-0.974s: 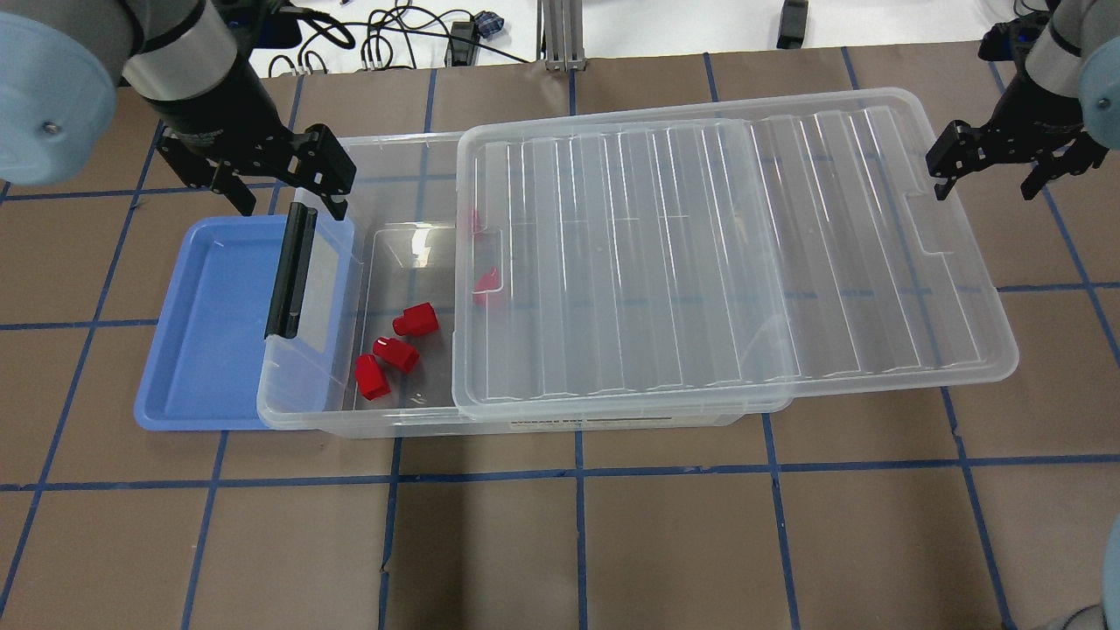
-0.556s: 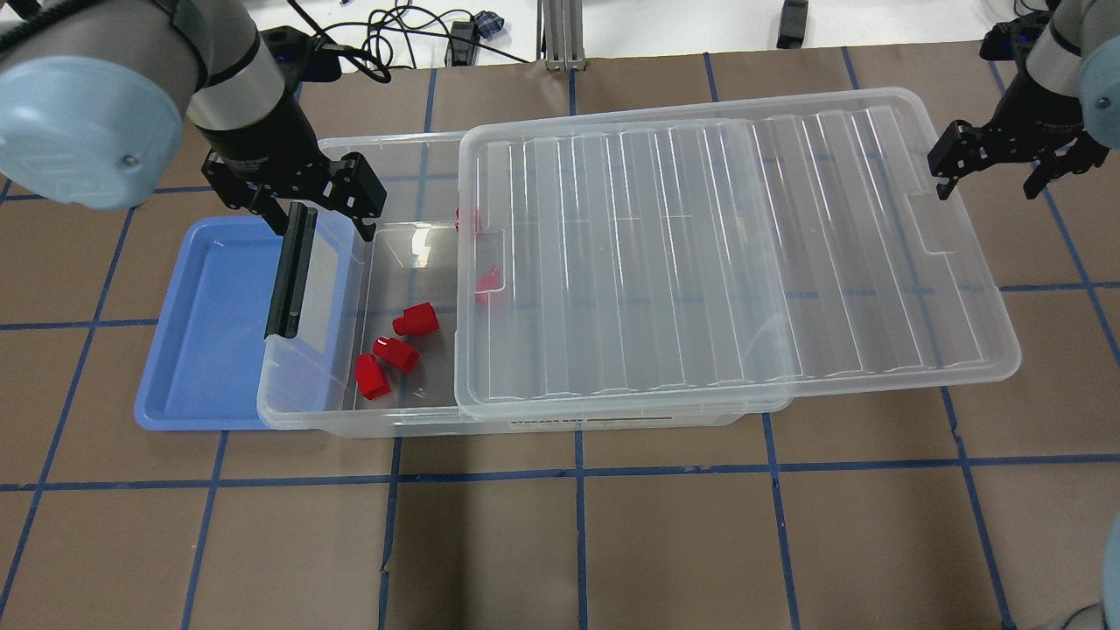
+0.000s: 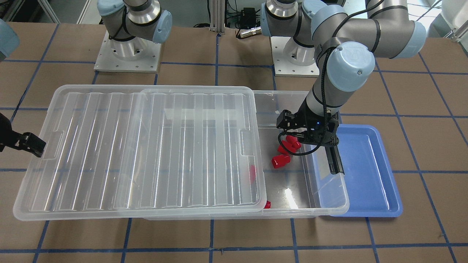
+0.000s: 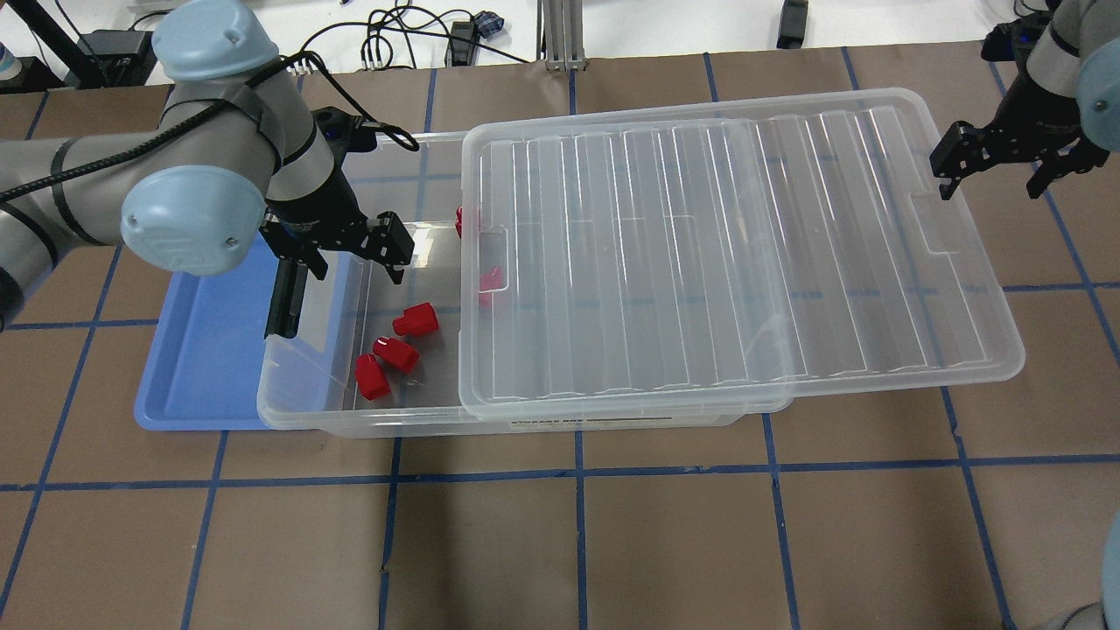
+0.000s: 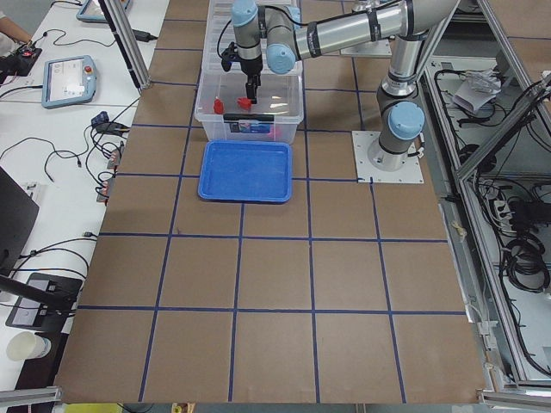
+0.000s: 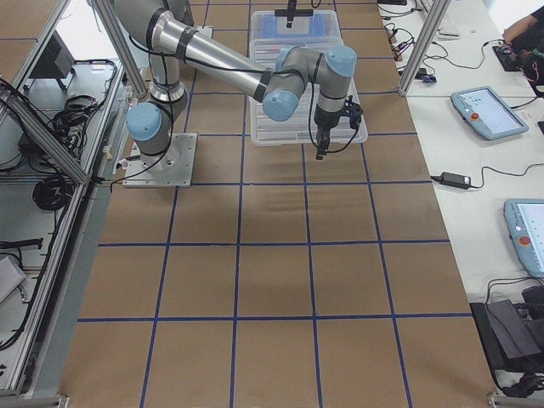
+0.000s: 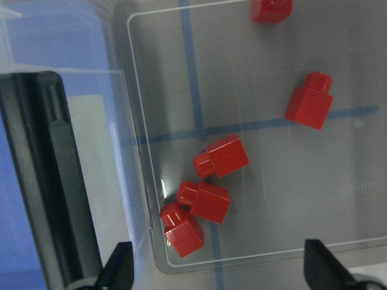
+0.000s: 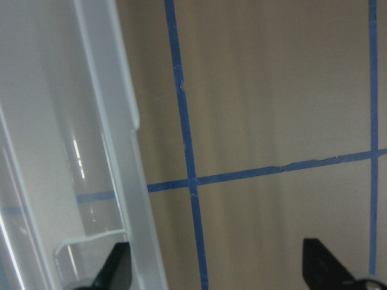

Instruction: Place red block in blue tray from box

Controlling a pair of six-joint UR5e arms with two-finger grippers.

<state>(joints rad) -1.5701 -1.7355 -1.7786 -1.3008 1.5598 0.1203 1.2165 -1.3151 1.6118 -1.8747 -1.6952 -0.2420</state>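
The clear box (image 4: 302,398) has its ribbed lid (image 4: 735,254) slid to the right, so its left end is uncovered. Three red blocks with stubs lie there in a cluster (image 4: 395,350), also seen in the left wrist view (image 7: 208,199). Two more red blocks (image 4: 488,282) show by the lid's edge. The blue tray (image 4: 197,350) lies partly under the box's left end. My left gripper (image 4: 353,261) is open and empty above the uncovered end, behind the cluster. My right gripper (image 4: 993,179) is open and empty beside the lid's far right corner.
The box's black latch handle (image 4: 284,293) stands up on its left end wall, close to my left gripper's fingers (image 7: 118,269). Brown table with a blue tape grid (image 4: 577,525) stretches in front. Cables (image 4: 394,39) lie at the back.
My left arm has swung forward and right, from behind the latch handle to over the box's uncovered end. My right gripper has barely moved.
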